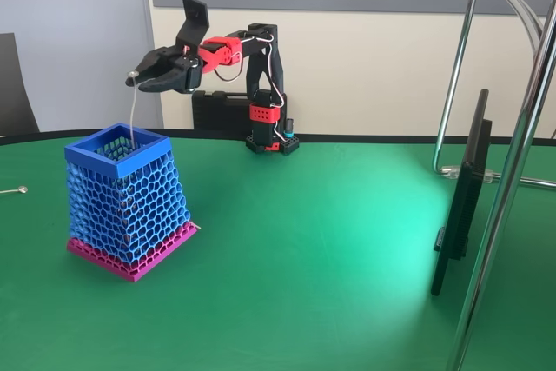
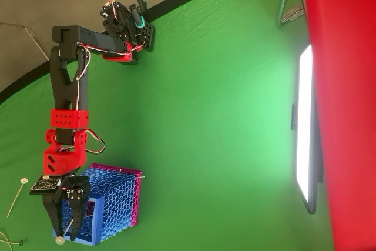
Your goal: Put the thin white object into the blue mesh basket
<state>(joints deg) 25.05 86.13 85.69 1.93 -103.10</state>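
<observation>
The blue mesh basket (image 1: 129,202) (image 2: 114,204) stands on its magenta base at the table's left in the fixed view. My gripper (image 1: 136,82) (image 2: 60,234) hovers above its square blue rim (image 1: 104,162), opening at the top of the thin white object (image 1: 132,115). The strand hangs straight down from the fingertips, its tiny ball (image 2: 59,240) at the gripper. Its lower end dips just inside the basket's opening.
A straighter pale piece with a round tip (image 1: 13,189) (image 2: 16,198) lies on the green table left of the basket. A chrome stand (image 1: 512,171) and an upright black panel (image 1: 460,206) are at the right. A black case (image 1: 217,115) sits behind the arm's base.
</observation>
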